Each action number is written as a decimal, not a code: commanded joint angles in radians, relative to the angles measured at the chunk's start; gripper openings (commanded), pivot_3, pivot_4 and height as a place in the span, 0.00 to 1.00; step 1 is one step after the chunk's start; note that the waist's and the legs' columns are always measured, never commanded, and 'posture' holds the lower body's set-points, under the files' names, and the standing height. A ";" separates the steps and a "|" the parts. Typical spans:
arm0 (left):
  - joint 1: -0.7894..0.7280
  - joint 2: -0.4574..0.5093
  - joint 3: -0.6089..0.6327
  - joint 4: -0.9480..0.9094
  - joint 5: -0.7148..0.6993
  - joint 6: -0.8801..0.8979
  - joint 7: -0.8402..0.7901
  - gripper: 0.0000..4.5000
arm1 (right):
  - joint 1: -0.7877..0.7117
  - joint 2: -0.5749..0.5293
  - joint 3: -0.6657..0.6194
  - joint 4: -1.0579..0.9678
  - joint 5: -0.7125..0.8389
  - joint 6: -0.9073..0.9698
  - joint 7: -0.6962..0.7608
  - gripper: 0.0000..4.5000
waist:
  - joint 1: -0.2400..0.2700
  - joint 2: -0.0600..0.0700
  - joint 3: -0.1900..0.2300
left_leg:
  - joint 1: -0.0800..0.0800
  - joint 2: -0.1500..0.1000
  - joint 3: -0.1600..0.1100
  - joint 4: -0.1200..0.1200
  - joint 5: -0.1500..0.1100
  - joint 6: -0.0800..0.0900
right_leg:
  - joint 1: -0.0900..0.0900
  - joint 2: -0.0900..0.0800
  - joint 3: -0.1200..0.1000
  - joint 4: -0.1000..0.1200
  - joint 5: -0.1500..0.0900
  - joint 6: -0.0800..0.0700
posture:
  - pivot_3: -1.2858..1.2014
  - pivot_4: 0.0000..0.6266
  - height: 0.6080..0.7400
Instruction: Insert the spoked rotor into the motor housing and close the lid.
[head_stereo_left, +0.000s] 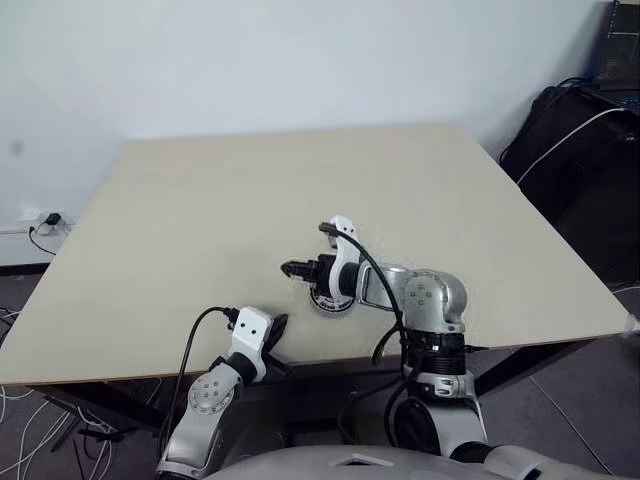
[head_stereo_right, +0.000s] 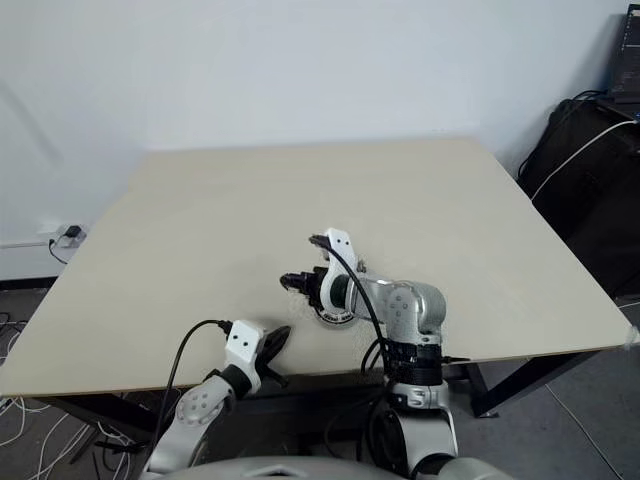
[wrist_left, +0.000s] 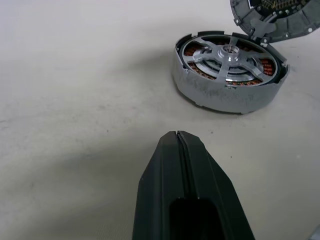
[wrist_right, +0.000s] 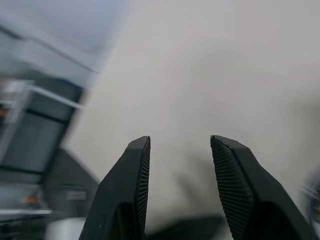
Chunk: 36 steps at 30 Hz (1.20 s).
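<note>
The round grey motor housing sits on the beige table, near its front edge. The spoked rotor lies inside it, with copper windings showing between the spokes. A grey round piece with a ribbed rim, which I take for the lid, stands tilted up at the housing's far rim. My right gripper hovers open and empty beside the housing, pointing left across the table. My left gripper is shut and empty at the table's front edge, a short way from the housing.
A black bag with a white cable stands on the floor off the table's right side. A power socket is low on the wall to the left, and loose cables lie on the floor there. The table's front edge runs just under both arms.
</note>
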 joint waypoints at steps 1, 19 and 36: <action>-0.006 0.004 -0.005 -0.059 -0.011 0.003 -0.005 0.00 | -0.012 0.069 0.050 -0.137 0.067 -0.106 0.048 0.45 | 0.000 0.000 0.000 | 0.000 0.000 0.000 0.000 0.000 0.000 | 0.000 0.000 0.000 0.000 0.000 0.000 | 0.52 0.00 1.00; -0.045 0.002 0.008 -0.051 0.026 -0.011 0.047 0.00 | 0.308 -0.141 0.197 -0.308 -0.516 -1.089 -0.111 0.45 | 0.014 -0.007 0.004 | 0.000 0.000 0.001 0.001 -0.002 -0.006 | 0.001 0.000 0.000 0.000 0.000 0.001 | 0.52 0.00 1.00; -0.075 0.009 0.019 0.017 0.035 -0.090 0.078 0.00 | 0.529 -0.313 0.179 -0.050 -0.852 -0.968 -0.236 0.00 | 0.030 -0.008 0.005 | 0.001 0.001 0.005 0.002 0.001 -0.001 | 0.004 0.001 0.003 0.001 0.000 0.001 | 0.52 0.00 1.00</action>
